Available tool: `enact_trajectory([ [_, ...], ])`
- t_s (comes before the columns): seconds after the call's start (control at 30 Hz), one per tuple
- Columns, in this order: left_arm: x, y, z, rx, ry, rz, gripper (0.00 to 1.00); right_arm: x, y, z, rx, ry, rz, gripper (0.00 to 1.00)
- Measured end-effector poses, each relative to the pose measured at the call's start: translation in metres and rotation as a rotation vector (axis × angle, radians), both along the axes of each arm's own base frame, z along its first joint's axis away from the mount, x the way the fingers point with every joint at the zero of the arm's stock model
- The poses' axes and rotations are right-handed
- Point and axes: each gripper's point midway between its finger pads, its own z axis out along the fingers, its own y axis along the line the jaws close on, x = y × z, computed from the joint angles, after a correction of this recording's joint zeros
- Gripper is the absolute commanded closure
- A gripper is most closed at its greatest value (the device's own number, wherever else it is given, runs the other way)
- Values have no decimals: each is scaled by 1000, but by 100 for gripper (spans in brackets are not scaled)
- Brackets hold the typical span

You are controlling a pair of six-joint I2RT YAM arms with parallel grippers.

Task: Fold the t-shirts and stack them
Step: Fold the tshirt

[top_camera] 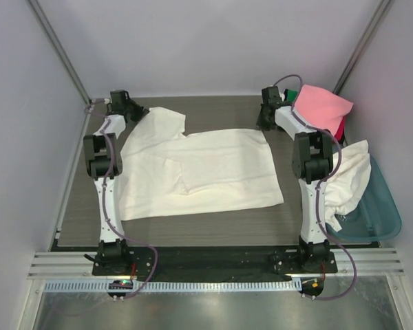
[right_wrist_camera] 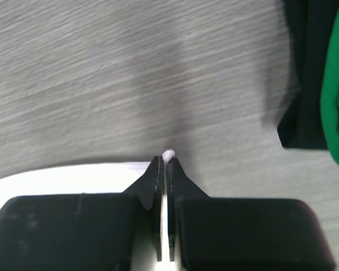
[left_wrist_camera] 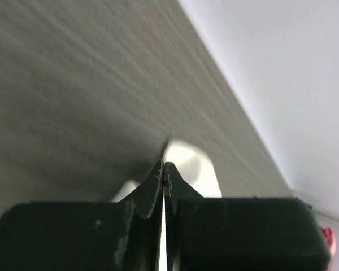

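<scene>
The left end effector (left_wrist_camera: pixel 164 167) has its two black fingers pressed together. A fold of the large cream-white cloth t-shirt (top_camera: pixel 213 172) bulges out just past their tips, and a thin pale line shows in the seam between them, so it is pinching that cloth. The right end effector (right_wrist_camera: pixel 167 161) is closed the same way: a small nub of white fabric pokes out at its tips, white shows between the fingers, and the shirt's edge runs off to its left.

The shirt lies spread on the grey wood-grain desk (top_camera: pixel 213 223) between the two end effectors, one far corner at each. The rest of the shirt runs from them towards the arm bases. The half nearer the left end effector is rumpled and folded over itself, and the half nearer the right one lies flatter.

Just to the right of the right end effector sits a pile of garments. A pink cloth shirt (top_camera: pixel 322 106) is on top with a red one (top_camera: pixel 341 130) beneath it. In the right wrist view a black shirt (right_wrist_camera: pixel 302 73) and a bright green shirt (right_wrist_camera: pixel 338 84) appear ahead and to the right of the fingertips, apart from them. Nearer the arm bases, on the right, a second cream-white shirt (top_camera: pixel 351 179) hangs over the rim of a teal plastic tub (top_camera: pixel 382 216).
</scene>
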Motion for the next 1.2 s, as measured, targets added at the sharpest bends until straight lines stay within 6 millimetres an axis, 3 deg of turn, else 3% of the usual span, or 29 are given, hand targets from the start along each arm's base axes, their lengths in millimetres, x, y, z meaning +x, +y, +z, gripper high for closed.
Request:
enact_trajectory([
  [0.13, -26, -7, 27, 64, 42, -38, 100, -6, 4, 16, 22, -11, 20, 99],
  [0.4, -86, -47, 159, 220, -90, -146, 100, -27, 17, 58, 62, -42, 75, 99],
  [0.47, -109, -52, 185, 253, -118, -157, 100, -37, 18, 65, 72, -41, 85, 99],
  [0.57, -131, -50, 206, 297, -138, -154, 100, -54, 20, 68, 79, -22, 100, 99],
  [0.6, -133, -47, 208, 307, -136, -149, 84, -61, 20, 68, 80, -13, 106, 99],
  [0.7, -132, -38, 201, 355, -106, -154, 50, -77, 20, 66, 74, 11, 124, 99],
  [0.8, -114, -32, 181, 396, -58, -159, 39, -87, 18, 60, 67, 33, 136, 99],
  [1.03, -34, -16, 103, 514, 22, -153, 37, -99, 20, 43, 80, 75, 154, 99],
  [1.13, -13, -8, 62, 554, 50, -135, 42, -103, 21, 33, 89, 83, 159, 99],
  [1.2, -12, -1, 34, 582, 89, -118, 37, -109, 23, 22, 100, 98, 163, 99],
])
